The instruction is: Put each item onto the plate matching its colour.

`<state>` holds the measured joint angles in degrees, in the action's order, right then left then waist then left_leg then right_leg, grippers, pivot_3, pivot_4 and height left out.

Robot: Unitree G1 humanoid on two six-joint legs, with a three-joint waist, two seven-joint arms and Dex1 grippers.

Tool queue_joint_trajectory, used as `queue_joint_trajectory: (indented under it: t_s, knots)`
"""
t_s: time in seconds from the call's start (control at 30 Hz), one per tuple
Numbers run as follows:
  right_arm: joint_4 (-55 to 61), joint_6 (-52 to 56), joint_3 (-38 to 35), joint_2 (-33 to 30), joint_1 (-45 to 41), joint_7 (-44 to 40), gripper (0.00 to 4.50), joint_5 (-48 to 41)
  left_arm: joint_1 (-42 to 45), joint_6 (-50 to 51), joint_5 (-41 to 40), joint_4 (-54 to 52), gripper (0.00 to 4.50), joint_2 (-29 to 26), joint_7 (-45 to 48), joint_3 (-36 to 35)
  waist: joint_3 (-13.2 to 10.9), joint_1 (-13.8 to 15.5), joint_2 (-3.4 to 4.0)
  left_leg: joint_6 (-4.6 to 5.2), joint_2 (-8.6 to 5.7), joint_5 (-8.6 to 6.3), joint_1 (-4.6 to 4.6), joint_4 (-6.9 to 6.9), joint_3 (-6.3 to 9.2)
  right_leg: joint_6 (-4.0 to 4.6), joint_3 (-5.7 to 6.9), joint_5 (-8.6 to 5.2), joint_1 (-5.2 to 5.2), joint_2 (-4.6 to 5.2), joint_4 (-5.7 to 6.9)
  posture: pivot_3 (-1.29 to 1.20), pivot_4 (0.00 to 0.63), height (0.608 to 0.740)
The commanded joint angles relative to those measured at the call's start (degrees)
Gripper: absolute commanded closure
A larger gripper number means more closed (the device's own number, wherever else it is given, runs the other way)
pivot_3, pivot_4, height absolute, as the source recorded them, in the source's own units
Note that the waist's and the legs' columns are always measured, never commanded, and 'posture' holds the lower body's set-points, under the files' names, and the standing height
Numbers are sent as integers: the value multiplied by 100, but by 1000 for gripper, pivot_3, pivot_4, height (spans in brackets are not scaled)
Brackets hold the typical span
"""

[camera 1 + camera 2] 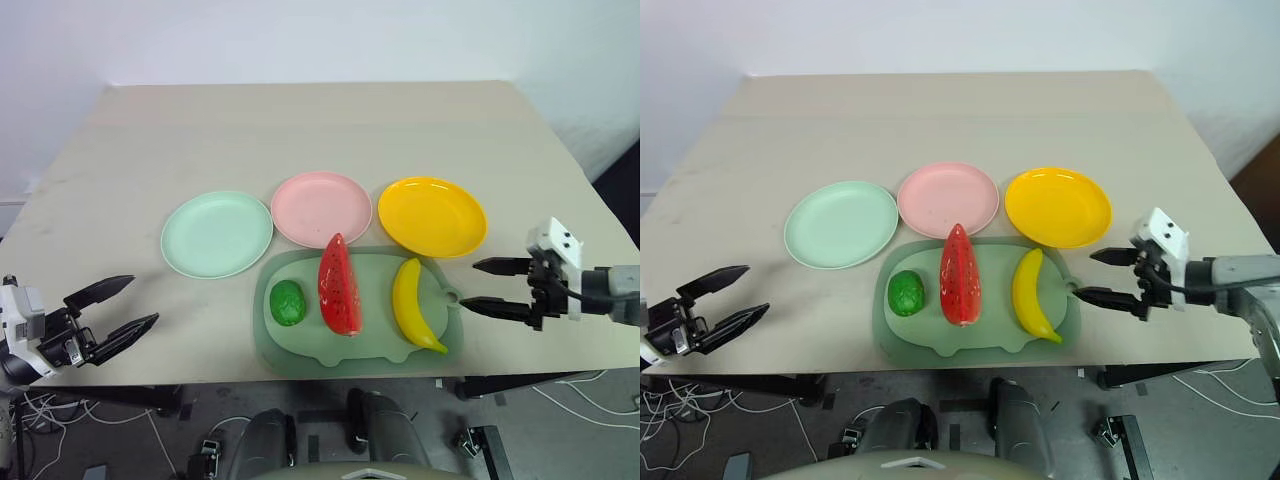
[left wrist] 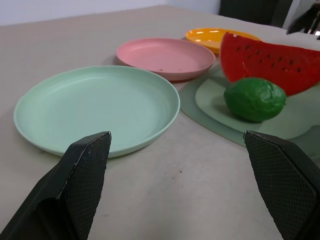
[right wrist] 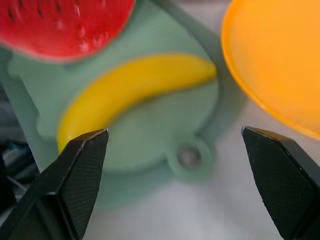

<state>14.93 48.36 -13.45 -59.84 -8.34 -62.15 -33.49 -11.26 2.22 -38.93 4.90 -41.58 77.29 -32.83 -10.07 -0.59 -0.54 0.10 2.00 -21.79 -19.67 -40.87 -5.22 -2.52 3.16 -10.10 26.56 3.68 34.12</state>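
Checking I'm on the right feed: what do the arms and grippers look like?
Both the left gripper and the right gripper have two black pointed fingers with textured pads. White housings sit at the wrists; the right forearm is grey.

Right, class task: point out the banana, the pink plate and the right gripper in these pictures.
banana (image 1: pixel 409 300), left eye view, middle of its curved body.
pink plate (image 1: pixel 321 207), left eye view, bare centre of the dish.
right gripper (image 1: pixel 487 286), left eye view, midway between its open fingertips.

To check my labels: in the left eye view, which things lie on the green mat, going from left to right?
Dark-green round fruit → red watermelon wedge → yellow banana, all on the sage-green mat.
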Motion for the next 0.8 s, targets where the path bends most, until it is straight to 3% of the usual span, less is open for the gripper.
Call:
queue_joint_trajectory:
  t_s: [0.03, 0.3, 0.6, 0.8]
  knots:
    - [685, 1487, 65, 38, -430, 759, 0, -535, 113, -58, -2, -61, 43, 4, -21, 27, 1, 14, -1, 0, -1, 0, -4, -1, 3, 0, 1, 0, 3, 1, 0, 0, 150, 736]
    - [1133, 4295, 250, 1414, -1697, 2782, 0, -803, 475, -101, 106, 101, 43, 37, -25, 281, 8, -7, -11, -1, -7, 1, -68, -15, 17, -1, 8, 4, 48, 0, 2, 0, 150, 736]
    - [1129, 4414, 431, 2457, -1659, 4749, 0, -1217, 571, -143, 165, 102, 43, 151, -51, 428, 11, -11, -16, 0, -14, 1, -76, -17, 14, -16, 8, 14, 53, -1, 4, 0, 150, 736]
    - [1307, 4414, 832, 2436, -1406, 5429, 0, -1743, 593, -172, 186, 126, 43, 159, -74, 430, 26, -13, -36, 0, -12, 1, -64, -17, 20, -7, 10, 8, 41, -3, 4, 0, 150, 736]
